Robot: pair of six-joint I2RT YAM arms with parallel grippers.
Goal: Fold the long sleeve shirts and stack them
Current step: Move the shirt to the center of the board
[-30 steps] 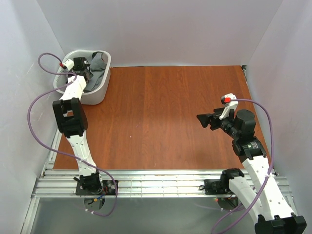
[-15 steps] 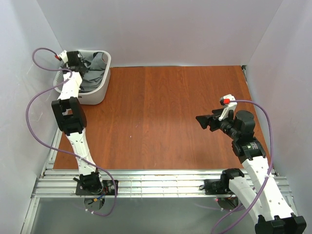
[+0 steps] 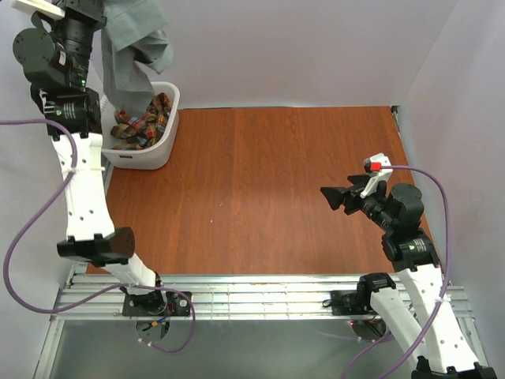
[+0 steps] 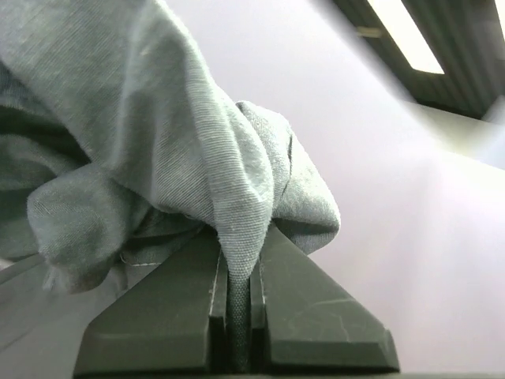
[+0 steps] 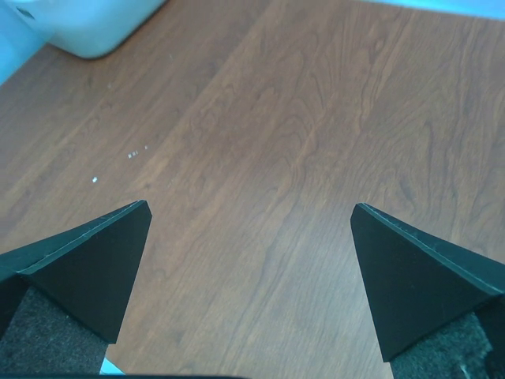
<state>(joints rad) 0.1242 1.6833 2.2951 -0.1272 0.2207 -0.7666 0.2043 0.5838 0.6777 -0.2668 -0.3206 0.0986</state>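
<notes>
The grey long sleeve shirt (image 3: 130, 47) hangs bunched in the air at the far left, its lower end reaching down into the white basket (image 3: 169, 120). My left gripper (image 4: 239, 260) is shut on a fold of the grey shirt (image 4: 158, 142), raised high above the basket. In the top view its fingers are out of frame past the top edge. The plaid shirt (image 3: 144, 125) lies crumpled inside the basket. My right gripper (image 3: 329, 197) hovers open over the right side of the table with nothing between its fingers (image 5: 95, 253).
The brown wooden table (image 3: 276, 174) spreads between the two arms. White walls close in the left, back and right sides. A corner of the basket (image 5: 87, 31) shows at the top left of the right wrist view.
My left gripper closed on the grey shirt in the basket and rose steeply with it, uncovering the plaid shirt. My right arm has barely shifted.
</notes>
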